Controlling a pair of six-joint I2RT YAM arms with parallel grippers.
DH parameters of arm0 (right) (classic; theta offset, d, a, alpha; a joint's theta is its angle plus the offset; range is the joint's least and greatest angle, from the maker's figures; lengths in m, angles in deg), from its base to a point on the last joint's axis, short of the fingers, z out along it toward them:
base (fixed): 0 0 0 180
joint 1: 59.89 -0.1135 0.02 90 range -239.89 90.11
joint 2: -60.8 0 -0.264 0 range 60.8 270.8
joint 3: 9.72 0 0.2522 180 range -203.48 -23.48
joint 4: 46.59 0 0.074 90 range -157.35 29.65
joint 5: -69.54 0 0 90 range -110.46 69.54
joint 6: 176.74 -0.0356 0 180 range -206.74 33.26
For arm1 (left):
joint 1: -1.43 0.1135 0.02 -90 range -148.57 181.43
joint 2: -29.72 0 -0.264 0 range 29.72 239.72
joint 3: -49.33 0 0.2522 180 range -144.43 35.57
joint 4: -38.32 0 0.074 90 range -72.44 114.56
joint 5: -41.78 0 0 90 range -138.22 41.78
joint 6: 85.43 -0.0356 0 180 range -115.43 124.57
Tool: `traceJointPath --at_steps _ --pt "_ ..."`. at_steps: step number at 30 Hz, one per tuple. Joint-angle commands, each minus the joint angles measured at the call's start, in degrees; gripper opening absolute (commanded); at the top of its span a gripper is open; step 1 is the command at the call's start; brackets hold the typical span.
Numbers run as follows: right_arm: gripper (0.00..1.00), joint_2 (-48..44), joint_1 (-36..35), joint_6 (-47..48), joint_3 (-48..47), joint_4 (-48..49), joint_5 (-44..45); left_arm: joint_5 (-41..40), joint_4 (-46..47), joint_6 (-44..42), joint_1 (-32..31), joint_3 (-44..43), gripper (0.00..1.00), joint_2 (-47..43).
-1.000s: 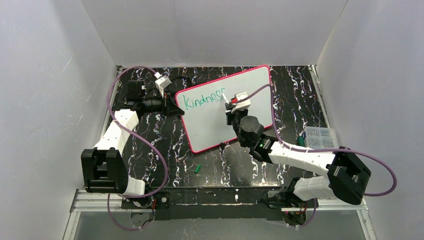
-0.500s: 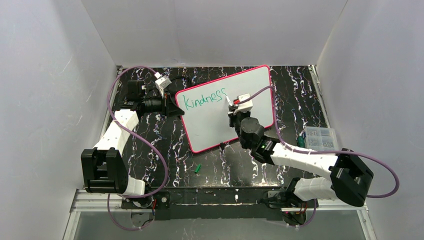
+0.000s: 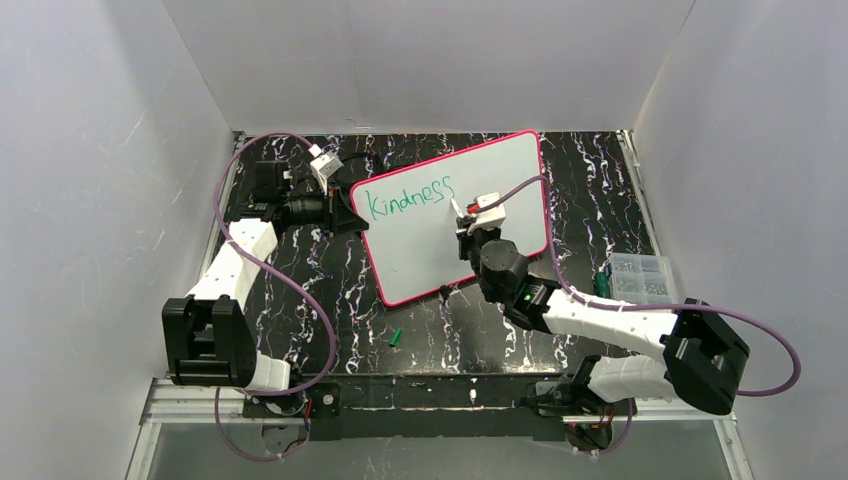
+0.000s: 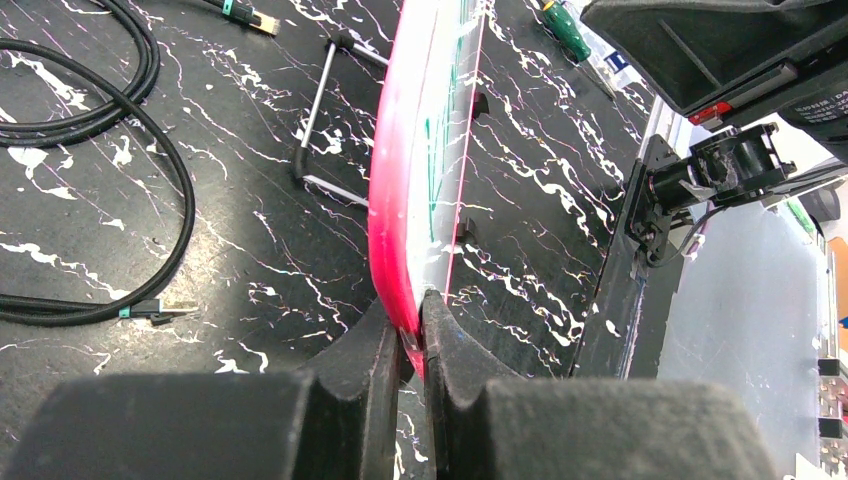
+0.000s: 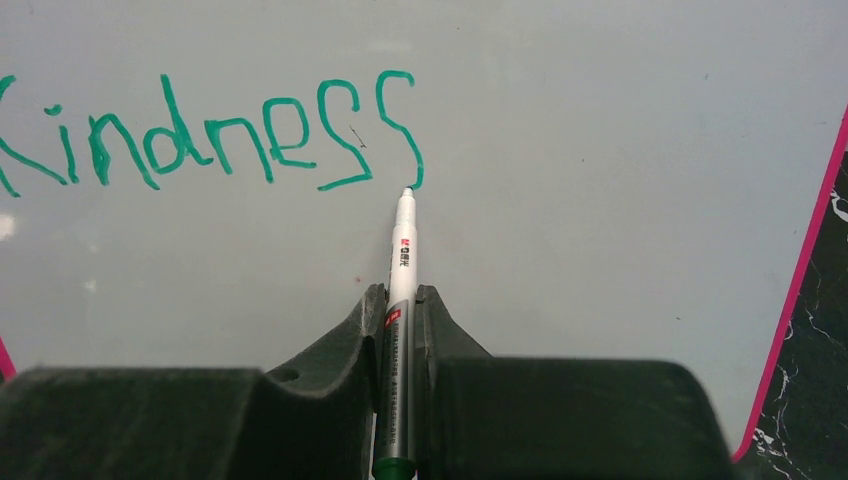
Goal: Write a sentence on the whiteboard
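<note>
The whiteboard [image 3: 500, 180] with a pink-red rim lies tilted on the black marbled table. Green lettering [image 3: 410, 197] reads "Kindness" in one line; it also shows in the right wrist view [image 5: 210, 140]. My right gripper [image 3: 466, 222] is shut on a white marker [image 5: 402, 250] with a green end. The marker tip touches the board at the bottom of the last "s". My left gripper [image 3: 352, 222] is shut on the whiteboard's left rim [image 4: 392, 240], its fingers [image 4: 450, 350] pinching the pink edge.
A green marker cap [image 3: 395, 337] lies on the table in front of the board. A clear box of small parts [image 3: 640, 275] sits at the right edge. Black cables [image 4: 120, 120] lie behind the board near the left gripper. A wire stand [image 4: 320, 130] props the board.
My right gripper has moved a little right and toward me with the marker, finishing the last "s" of "Kindness". The left arm has not moved.
</note>
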Motion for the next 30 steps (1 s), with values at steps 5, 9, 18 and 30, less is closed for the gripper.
traceJointPath --at_steps 5,9,18,30 --pt "0.01 -1.4 -1.5 0.1 -0.1 0.8 -1.0 -3.0 -0.8 -3.7 -0.2 -1.3 0.00 -2.0" --pt "0.01 -4.8 -2.0 0.9 0.2 1.7 -1.4 -3.1 -0.8 -3.7 -0.3 -1.3 0.00 -2.1" --pt "0.01 -7.1 0.4 6.3 -1.5 0.6 0.1 -3.0 -0.7 -3.7 -0.2 -1.2 0.00 -2.1" --pt "0.01 -4.7 8.1 7.2 -3.8 2.8 -8.4 -3.2 -0.8 -3.7 -0.3 -1.3 0.00 -1.9"
